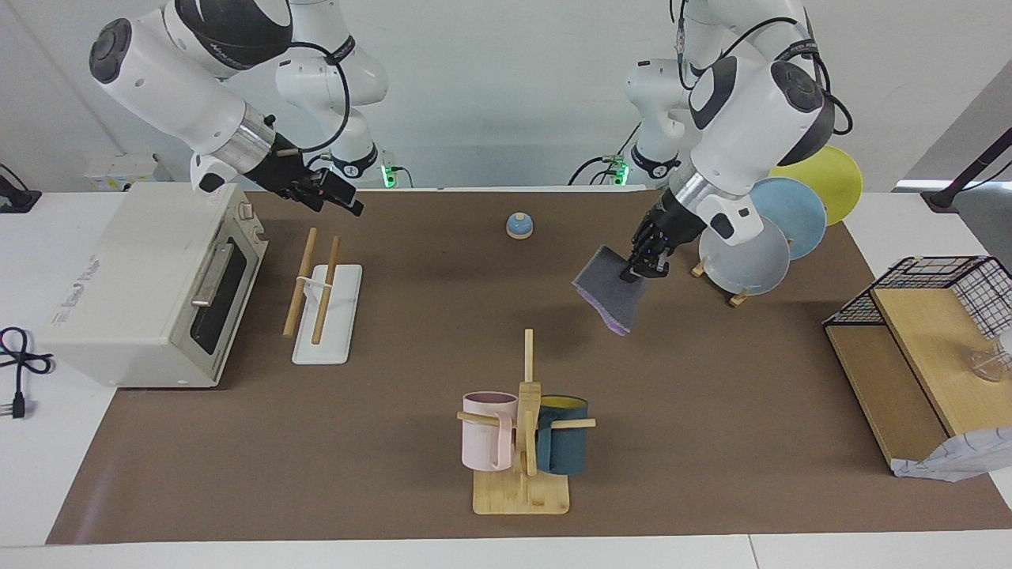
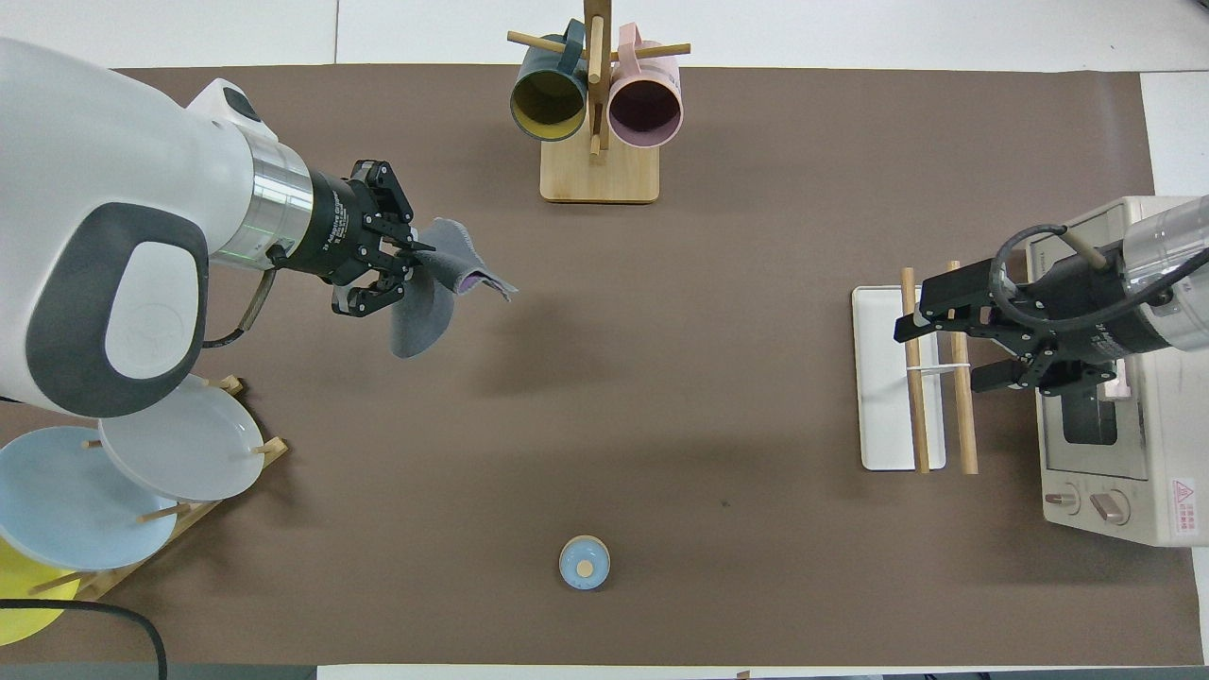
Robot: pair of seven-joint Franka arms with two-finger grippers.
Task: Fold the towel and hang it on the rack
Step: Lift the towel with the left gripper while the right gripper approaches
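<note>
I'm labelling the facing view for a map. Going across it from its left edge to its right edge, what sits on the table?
Toaster oven → rack → mug tree → towel, held up by the left gripper → plates → wire basket shelf.

Facing view: high, across table, looking toward robots at frame top. Overhead view: above robots' end, steeply down, arms entering from the sides. Shared: brown rectangular table mat [image 1: 711, 442] [image 2: 756, 567], half a turn apart.
</note>
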